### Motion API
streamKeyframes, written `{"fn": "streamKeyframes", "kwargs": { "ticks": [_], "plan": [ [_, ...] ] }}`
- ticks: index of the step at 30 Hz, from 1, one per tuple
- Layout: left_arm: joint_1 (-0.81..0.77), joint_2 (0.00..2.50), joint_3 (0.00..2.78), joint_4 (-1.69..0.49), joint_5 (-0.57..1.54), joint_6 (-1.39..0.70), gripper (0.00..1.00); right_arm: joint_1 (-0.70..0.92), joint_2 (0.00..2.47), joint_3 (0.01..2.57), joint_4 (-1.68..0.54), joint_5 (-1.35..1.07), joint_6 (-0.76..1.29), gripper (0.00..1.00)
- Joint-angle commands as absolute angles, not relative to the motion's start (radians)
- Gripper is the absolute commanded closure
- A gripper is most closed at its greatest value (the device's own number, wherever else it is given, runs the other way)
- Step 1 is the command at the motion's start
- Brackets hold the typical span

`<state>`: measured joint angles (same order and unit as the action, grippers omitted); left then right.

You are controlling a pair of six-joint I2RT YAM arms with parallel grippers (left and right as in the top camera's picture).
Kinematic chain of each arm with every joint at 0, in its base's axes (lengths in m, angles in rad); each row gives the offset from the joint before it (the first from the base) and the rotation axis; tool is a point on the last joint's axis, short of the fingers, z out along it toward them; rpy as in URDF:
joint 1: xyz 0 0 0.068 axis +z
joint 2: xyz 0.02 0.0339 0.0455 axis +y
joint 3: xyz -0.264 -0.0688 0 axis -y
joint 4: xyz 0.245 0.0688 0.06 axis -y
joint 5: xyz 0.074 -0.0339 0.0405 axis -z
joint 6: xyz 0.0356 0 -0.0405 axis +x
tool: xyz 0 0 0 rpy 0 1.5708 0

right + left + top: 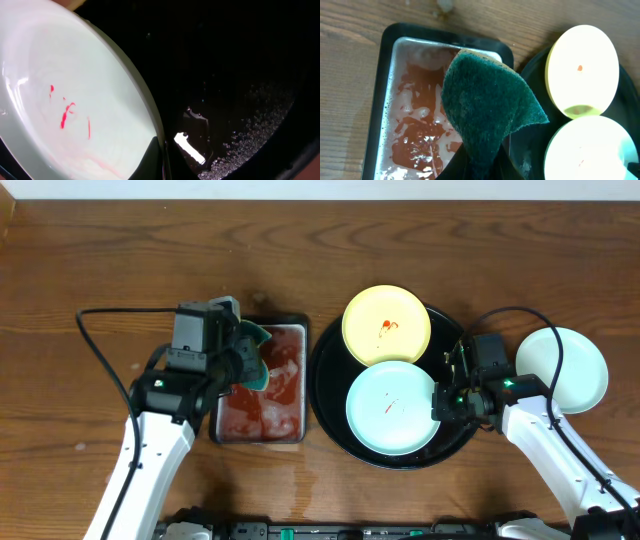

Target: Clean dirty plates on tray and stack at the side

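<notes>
Dark wooden table [60,260], seen from above, with a plate-washing job at its scrubbing stage. The big black tray [325,380] sits at centre right and holds two plates: a yellow plate [386,325] at the back and a mint plate [392,408] in front, touching or slightly overlapping it. Both carry small red smears [65,115]. A third plate [565,370] lies on the bare wood just right of the tray; it looks unmarked and appears to start the stack.

The right gripper [441,402] is closed thinly on the right rim of the mint plate, a finger on either side of the edge in its wrist view. It seems to be steadying the plate rather than lifting it. The left gripper [234,366] is clamped on a green sponge [487,105], which hangs above a small metal tray [376,115] of reddish liquid, just left of the black tray.

The step in hand looks like the wiping of the mint plate. Next, the sponge must cross the black rim and press flat on the smears while the right grip keeps the plate from sliding.
</notes>
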<state>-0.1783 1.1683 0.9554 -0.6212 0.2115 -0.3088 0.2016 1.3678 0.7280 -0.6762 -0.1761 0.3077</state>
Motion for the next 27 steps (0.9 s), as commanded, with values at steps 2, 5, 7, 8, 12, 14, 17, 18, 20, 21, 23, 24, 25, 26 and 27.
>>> {"fn": "streamKeyframes", "kwargs": {
  "ticks": [2, 5, 7, 8, 12, 14, 17, 18, 20, 21, 23, 24, 25, 26, 27],
  "plan": [
    [-0.172, 1.135, 0.946, -0.616, 0.217, -0.289, 0.93, 0.217, 1.361, 0.722, -0.673, -0.161, 0.314, 0.99],
    [-0.17, 1.126, 0.946, -0.616, 0.217, -0.29, 0.93, 0.217, 1.361, 0.722, -0.674, -0.161, 0.314, 0.99],
    [-0.161, 1.118, 0.946, -0.616, 0.218, -0.293, 0.92, 0.217, 1.361, 0.722, -0.674, -0.161, 0.314, 0.99],
    [-0.155, 1.113, 0.946, -0.617, 0.218, -0.295, 0.93, 0.217, 1.361, 0.722, -0.673, -0.161, 0.314, 0.99],
    [-0.128, 1.086, 0.946, -0.616, 0.229, -0.316, 0.93, 0.217, 1.361, 0.722, -0.673, -0.161, 0.314, 0.99],
    [-0.116, 1.07, 0.946, -0.612, 0.253, -0.315, 0.93, 0.217, 1.361, 0.722, -0.673, -0.161, 0.314, 0.99],
    [-0.106, 1.053, 0.946, -0.601, 0.307, -0.315, 0.93, 0.217, 1.361, 0.722, -0.673, -0.161, 0.314, 0.99],
    [-0.105, 1.049, 0.946, -0.597, 0.324, -0.315, 0.93, 0.217, 1.361, 0.722, -0.673, -0.161, 0.314, 0.99],
    [-0.101, 1.044, 0.946, -0.587, 0.364, -0.315, 0.93, 0.217, 1.361, 0.722, -0.673, -0.161, 0.314, 0.99],
    [-0.1, 1.043, 0.946, -0.58, 0.382, -0.315, 0.93, 0.217, 1.361, 0.722, -0.673, -0.161, 0.314, 0.99],
    [-0.1, 1.044, 0.946, -0.57, 0.407, -0.316, 0.92, 0.217, 1.361, 0.722, -0.674, -0.161, 0.314, 0.99],
    [-0.1, 1.044, 0.946, -0.566, 0.412, -0.319, 0.93, 0.217, 1.361, 0.722, -0.674, -0.161, 0.314, 0.99],
    [-0.1, 1.044, 0.946, -0.566, 0.412, -0.327, 0.93, 0.217, 1.361, 0.722, -0.675, -0.161, 0.314, 0.99],
    [-0.1, 1.044, 0.946, -0.566, 0.412, -0.327, 0.93, 0.217, 1.361, 0.722, -0.675, -0.161, 0.314, 0.99],
    [-0.1, 1.044, 0.946, -0.566, 0.412, -0.327, 0.93, 0.217, 1.361, 0.722, -0.675, -0.161, 0.314, 0.99]
  ]
}}
